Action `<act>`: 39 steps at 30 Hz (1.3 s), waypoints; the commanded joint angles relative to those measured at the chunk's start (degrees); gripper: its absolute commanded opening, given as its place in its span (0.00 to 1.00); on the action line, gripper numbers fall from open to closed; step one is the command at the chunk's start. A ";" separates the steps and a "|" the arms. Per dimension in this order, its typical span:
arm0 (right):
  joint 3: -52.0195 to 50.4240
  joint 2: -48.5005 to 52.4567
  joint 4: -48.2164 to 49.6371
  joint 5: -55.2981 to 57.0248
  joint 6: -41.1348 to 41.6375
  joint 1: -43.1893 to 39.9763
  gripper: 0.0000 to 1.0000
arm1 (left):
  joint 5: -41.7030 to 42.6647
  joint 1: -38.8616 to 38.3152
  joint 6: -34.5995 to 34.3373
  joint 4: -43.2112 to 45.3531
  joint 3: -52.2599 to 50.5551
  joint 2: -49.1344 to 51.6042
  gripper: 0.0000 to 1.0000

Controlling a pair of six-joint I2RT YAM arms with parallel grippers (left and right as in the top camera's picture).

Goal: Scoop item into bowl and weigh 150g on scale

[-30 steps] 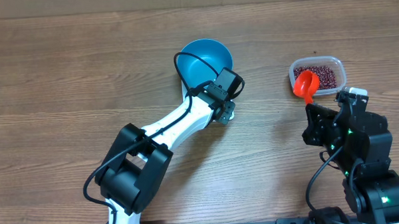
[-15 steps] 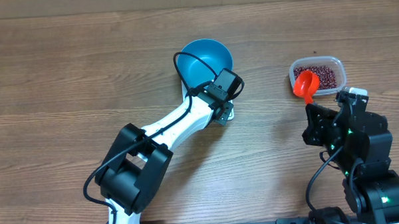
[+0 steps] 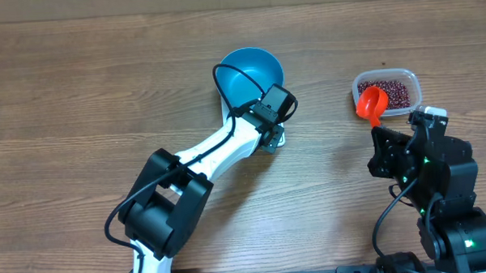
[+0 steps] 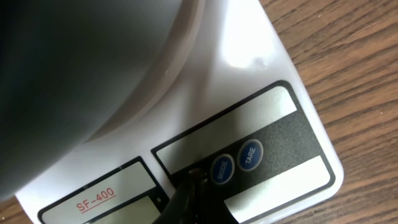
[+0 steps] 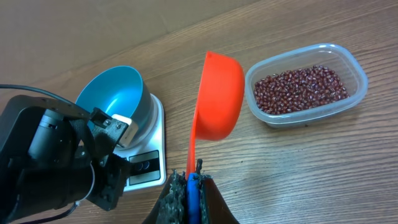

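Observation:
The blue bowl [image 3: 251, 74] stands empty on the white scale [image 5: 158, 115]. My left gripper [image 4: 194, 178] is shut, its tip resting on the scale's [image 4: 267, 68] dark front strip just left of two round blue buttons [image 4: 235, 163]. The bowl's underside [image 4: 74, 68] fills the upper left of the left wrist view. My right gripper [image 5: 191, 182] is shut on the handle of an orange scoop [image 5: 217, 96], which hangs empty and tipped on its side. The scoop [image 3: 371, 104] is at the left edge of a clear tub [image 3: 411, 80] of red-brown beans [image 5: 298, 89].
The left arm [image 3: 219, 149] lies diagonally from the front of the table up to the scale. The right arm's dark body [image 3: 426, 171] stands at the front right, just below the tub. Bare wood surrounds everything.
The left arm has shifted very slightly at the scale's front. The right arm and scoop have not moved.

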 commanded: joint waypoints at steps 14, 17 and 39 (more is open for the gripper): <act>2.14 -0.31 0.50 -0.31 -0.26 -0.44 0.03 | -1.64 0.00 1.03 0.24 0.83 2.93 0.04; 2.14 -0.31 0.50 -0.31 -0.28 -0.44 0.04 | -1.44 0.00 0.83 0.20 0.83 3.37 0.04; 2.14 -0.31 0.22 -0.31 -0.26 -0.44 0.03 | 4.39 -2.01 0.68 -2.32 4.07 -7.63 0.04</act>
